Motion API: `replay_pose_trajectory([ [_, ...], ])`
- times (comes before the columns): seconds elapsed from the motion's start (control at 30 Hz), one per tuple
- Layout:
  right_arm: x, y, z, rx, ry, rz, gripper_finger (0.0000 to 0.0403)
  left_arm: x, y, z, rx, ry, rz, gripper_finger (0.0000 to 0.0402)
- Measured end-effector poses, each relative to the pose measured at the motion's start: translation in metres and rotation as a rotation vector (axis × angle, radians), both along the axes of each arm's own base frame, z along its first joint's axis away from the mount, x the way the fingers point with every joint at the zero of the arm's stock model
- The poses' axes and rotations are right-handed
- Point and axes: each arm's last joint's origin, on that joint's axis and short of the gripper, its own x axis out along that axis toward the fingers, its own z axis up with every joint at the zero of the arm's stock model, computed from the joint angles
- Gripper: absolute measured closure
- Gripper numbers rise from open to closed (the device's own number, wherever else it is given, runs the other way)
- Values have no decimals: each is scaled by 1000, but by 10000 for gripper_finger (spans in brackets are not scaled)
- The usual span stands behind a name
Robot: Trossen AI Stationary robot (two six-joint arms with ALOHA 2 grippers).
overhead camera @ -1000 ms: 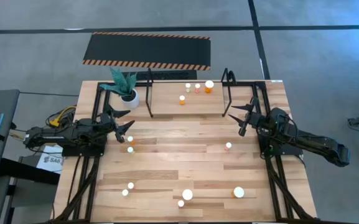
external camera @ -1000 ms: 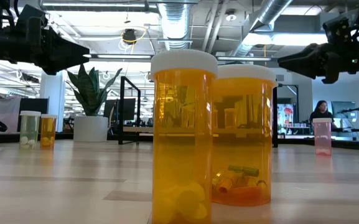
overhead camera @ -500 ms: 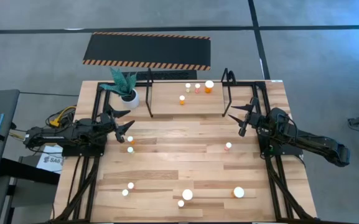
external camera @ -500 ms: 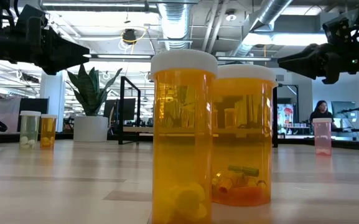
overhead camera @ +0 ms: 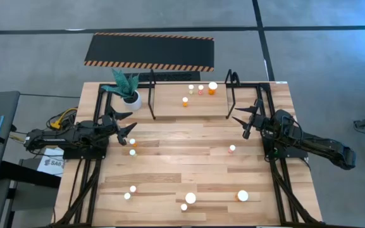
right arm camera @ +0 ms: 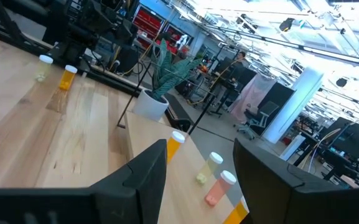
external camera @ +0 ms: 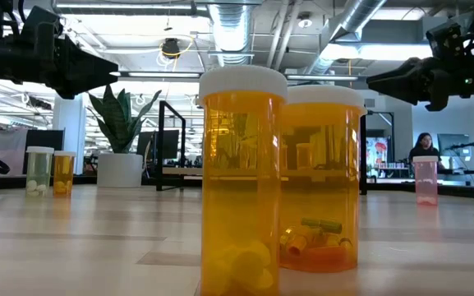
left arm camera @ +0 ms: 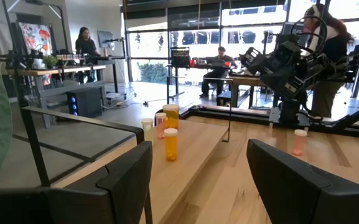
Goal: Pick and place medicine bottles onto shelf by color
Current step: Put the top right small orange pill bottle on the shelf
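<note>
A wooden desk [overhead camera: 188, 158] carries a black shelf [overhead camera: 191, 95] along its far edge, with four bottles [overhead camera: 200, 89] on it and a plant pot [overhead camera: 131, 99] beside its left end. More bottles stand near the front edge, plus two by the left gripper [overhead camera: 126, 128] and one near the right gripper [overhead camera: 245, 117]. Both grippers hang above the desk with jaws apart, holding nothing; in the low view two near bottles [external camera: 243, 181] block the shelf's middle.

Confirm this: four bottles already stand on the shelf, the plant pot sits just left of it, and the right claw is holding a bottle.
Not quite. The right claw holds nothing; the right wrist view shows only empty space between its fingers. The rest stands: in the high view four bottles are on the shelf, and the plant pot sits just left of it.
</note>
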Motion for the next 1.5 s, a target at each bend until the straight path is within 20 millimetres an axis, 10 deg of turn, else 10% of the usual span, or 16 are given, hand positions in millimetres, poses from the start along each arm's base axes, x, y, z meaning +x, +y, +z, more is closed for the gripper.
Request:
replay_pose_trajectory([
  [0.47,0,0,0,0,1,-1,196,-10,1,33,35,-348,54,152],
  [0.97,0,0,-3,14,26,-1,196,3,4,32,-154,-320,134,152],
  [1.5,0,0,-12,58,116,-1,196,105,9,120,-339,-113,332,152],
])
